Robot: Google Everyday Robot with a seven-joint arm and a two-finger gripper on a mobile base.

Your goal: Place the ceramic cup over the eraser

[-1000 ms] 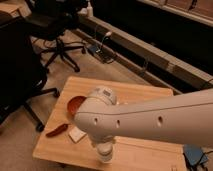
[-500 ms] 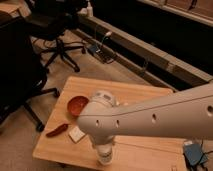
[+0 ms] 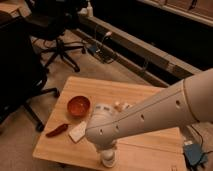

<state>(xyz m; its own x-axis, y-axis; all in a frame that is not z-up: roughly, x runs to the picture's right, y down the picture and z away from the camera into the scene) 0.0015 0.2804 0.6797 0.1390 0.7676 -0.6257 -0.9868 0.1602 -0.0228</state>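
Note:
The off-white ceramic cup (image 3: 108,160) shows near the front edge of the wooden table (image 3: 145,97), right under the end of my arm. My gripper (image 3: 106,150) is directly above the cup, at its top, and my white arm covers most of it. The black eraser is hidden from view. The cup rests on the table.
An orange-red bowl (image 3: 78,105) sits on the left part of the table, with a red chilli-shaped thing (image 3: 57,130) and a flat white block (image 3: 78,132) in front of it. A small beige object (image 3: 119,105) lies mid-table. Office chairs (image 3: 57,35) stand behind at the left.
The gripper has moved down toward the table. The bowl, chilli and white block have not moved.

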